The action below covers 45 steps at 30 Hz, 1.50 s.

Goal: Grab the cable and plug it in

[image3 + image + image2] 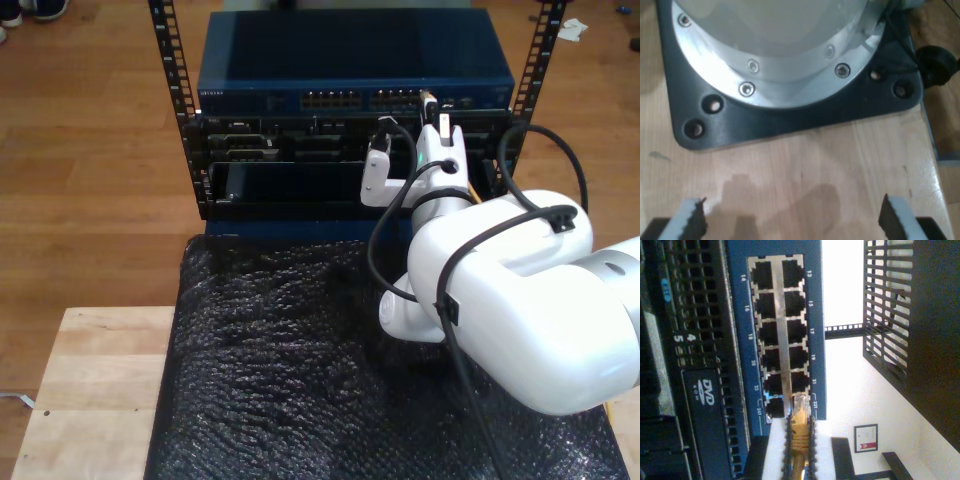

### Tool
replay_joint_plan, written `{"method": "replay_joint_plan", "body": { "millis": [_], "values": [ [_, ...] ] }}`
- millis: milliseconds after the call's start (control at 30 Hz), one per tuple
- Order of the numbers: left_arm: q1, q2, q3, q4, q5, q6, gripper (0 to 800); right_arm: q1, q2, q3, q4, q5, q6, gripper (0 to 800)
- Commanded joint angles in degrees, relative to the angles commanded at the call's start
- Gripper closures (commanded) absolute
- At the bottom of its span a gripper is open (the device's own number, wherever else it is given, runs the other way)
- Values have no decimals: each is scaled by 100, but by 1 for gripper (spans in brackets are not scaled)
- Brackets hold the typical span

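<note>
The yellow-orange cable [799,437] is pinched between the dark serrated fingers [812,452] of my second gripper [799,450], which is shut on it. Its clear plug [799,402] sits at the face of the blue switch [816,300], at the last ports marked 23 and 24; I cannot tell whether it is inside a port. In the exterior view my second gripper [432,112] reaches the switch [350,60] at the rack's top right, with the cable [429,97] at its tip. My first gripper [792,220] is open over bare wood, nothing between its fingers.
A dark square base plate [790,117] carrying a round metal arm flange lies just beyond my first gripper. Black rack units with a DVD drive [702,390] sit beside the switch. Black bubble wrap [280,370] covers the table. Thick black arm cables [520,170] loop near the rack.
</note>
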Motion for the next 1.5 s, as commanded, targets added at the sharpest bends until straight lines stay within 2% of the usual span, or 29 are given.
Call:
{"method": "replay_joint_plan", "body": {
  "millis": [1500],
  "values": [
    [-9,9,0,0,0,0,0,35,0,-149,0,141,-18,800]
  ]
}}
